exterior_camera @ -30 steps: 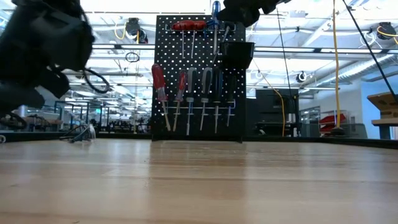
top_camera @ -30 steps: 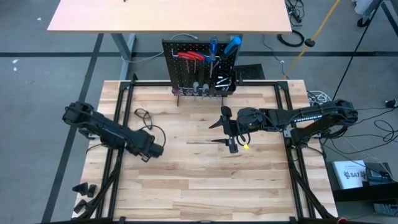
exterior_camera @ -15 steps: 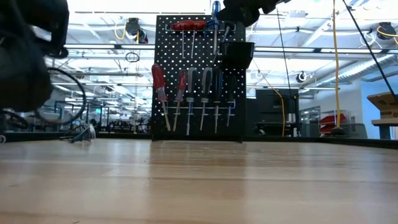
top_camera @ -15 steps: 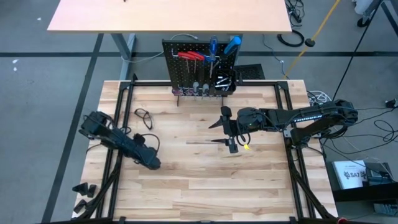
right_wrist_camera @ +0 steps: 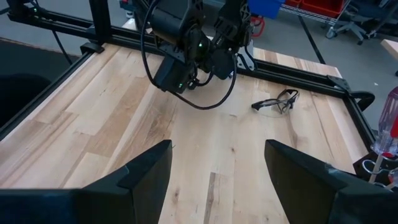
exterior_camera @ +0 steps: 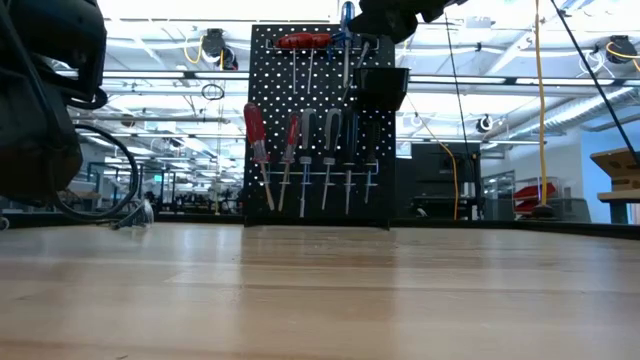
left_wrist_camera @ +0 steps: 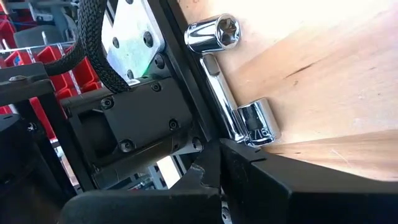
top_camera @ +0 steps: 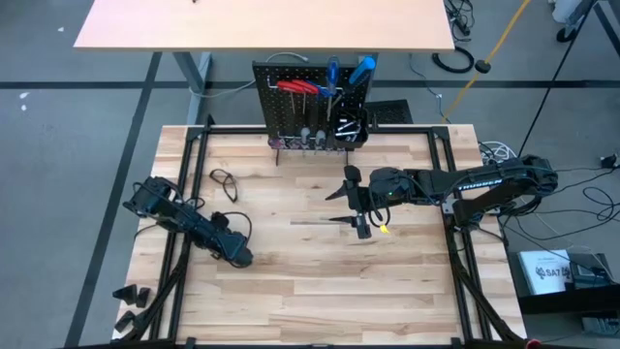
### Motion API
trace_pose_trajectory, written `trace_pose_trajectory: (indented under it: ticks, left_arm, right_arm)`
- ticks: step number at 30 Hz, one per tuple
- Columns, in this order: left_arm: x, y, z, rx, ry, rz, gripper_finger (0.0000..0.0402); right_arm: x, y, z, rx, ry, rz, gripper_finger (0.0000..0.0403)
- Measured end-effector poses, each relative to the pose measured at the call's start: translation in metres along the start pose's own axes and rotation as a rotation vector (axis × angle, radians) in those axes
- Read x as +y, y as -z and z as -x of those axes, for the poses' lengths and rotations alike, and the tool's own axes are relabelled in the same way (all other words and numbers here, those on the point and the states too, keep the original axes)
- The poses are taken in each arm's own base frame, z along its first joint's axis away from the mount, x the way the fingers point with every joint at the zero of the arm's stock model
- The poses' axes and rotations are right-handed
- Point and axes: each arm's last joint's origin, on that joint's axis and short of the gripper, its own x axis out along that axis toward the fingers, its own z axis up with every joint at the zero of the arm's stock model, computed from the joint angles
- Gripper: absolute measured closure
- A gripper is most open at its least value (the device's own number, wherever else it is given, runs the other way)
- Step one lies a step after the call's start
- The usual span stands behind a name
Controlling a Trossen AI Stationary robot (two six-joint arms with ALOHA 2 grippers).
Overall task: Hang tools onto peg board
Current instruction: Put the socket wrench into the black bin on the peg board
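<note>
- Tools hung on the peg board point(top_camera: 308, 114) at the far edge of the table point(top_camera: 320, 291): red-handled hex keys point(top_camera: 297, 86), blue screwdrivers point(top_camera: 332, 70), more below.
- The black bin point(top_camera: 349, 128) on the board held small silver pieces.
- Black glasses point(top_camera: 224, 179) lay flat on the wood, near the left arm.
- The left gripper point(top_camera: 239, 256) sat low over the table with its fingers pressed together. A shiny silver socket tool point(left_wrist_camera: 233, 99) lay just beside it, not held.
- The right gripper point(top_camera: 355, 202) hovered near the middle of the table, fingers point(right_wrist_camera: 143, 168) spread wide, holding nothing.
- The room behind had bright ceiling lights.
</note>
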Motion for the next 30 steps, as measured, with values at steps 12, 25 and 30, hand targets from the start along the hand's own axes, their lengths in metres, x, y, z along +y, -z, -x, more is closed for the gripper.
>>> trace_pose_trajectory:
  ticks: [12, 25, 30]
  left_arm:
    - [0.0, 0.001, 0.0, -0.003, 0.08, 0.011, 0.0402]
    - [0.029, 0.004, 0.037, -0.203, 0.17, 0.095, 0.0401]
    - [0.039, 0.008, 0.035, -0.102, 0.22, 0.119, 0.0401]
  right_arm:
    - [0.0, 0.0, 0.0, 0.002, -0.001, 0.002, 0.0154]
    - [0.0, -0.001, 0.0, -0.009, 0.002, 0.013, 0.0154]
    - [0.0, 0.0, 0.0, -0.003, 0.001, 0.011, 0.0154]
